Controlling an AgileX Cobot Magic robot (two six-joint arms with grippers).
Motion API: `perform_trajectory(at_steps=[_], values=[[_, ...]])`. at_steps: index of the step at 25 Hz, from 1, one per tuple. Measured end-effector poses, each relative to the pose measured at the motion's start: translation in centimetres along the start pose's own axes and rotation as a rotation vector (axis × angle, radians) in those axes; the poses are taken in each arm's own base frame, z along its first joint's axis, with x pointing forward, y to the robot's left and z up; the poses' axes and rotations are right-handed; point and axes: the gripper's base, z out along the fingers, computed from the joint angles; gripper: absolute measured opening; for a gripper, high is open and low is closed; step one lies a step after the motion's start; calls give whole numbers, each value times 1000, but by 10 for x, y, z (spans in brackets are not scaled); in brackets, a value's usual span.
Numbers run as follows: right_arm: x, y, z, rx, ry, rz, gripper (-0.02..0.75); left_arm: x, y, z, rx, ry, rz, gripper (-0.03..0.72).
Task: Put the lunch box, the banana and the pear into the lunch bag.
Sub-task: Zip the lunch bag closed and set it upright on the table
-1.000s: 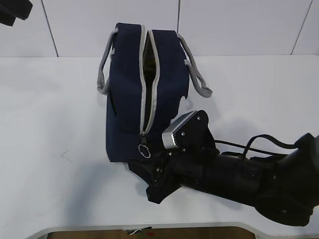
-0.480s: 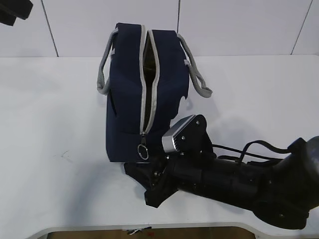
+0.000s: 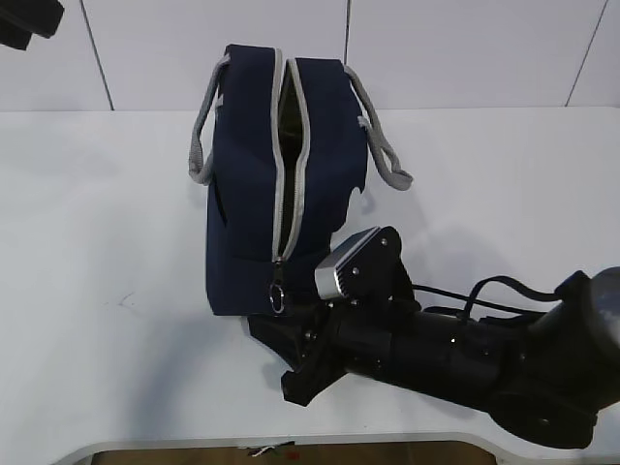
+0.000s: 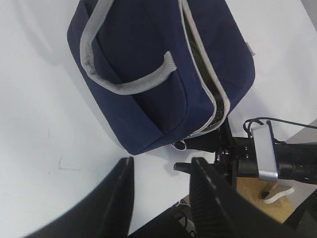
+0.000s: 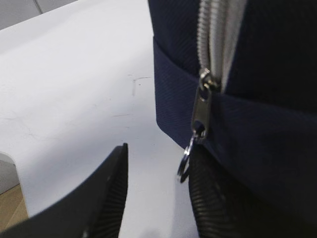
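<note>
The navy lunch bag [image 3: 252, 194] stands on the white table, its grey zipper open along the top and partway down the near end. It also shows in the left wrist view [image 4: 148, 69] and the right wrist view [image 5: 257, 74]. The ring pull [image 3: 279, 299] hangs at the bottom of the zipper. My right gripper [image 5: 156, 163] is open at the bag's near end, with the ring pull [image 5: 185, 166] hanging just inside its right finger. My left gripper [image 4: 161, 171] is open and empty, high above the table. The lunch box, banana and pear are out of view.
The table's front edge [image 3: 194, 448] runs close below the right arm. The grey handles [image 3: 199, 136] hang off both sides of the bag. A white wall stands behind the table.
My right arm has shifted slightly lower and leftward at the bag's near end. The bag and the left gripper have not moved.
</note>
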Motion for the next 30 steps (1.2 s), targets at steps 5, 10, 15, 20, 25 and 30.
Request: perform_trajectory(at_steps=[5,10,15,20,25,30], values=[[-1,-2,0,21,-6,16,319,0,-1,0,14,-3,-5,281],[-1,-3,0,31,-9,24,240,0,-1,0,14,-3,-5,279],[-1,-3,0,33,-10,25,213,0,-1,0,16,-4,-6,271],[-1,-5,0,56,-16,42,111,0,-2,0,21,-5,-7,269],[-2,-6,0,66,-19,73,17,0,-2,0,21,-5,-7,264],[1,-5,0,53,12,148,17,0,-2,0,21,-5,-7,263]])
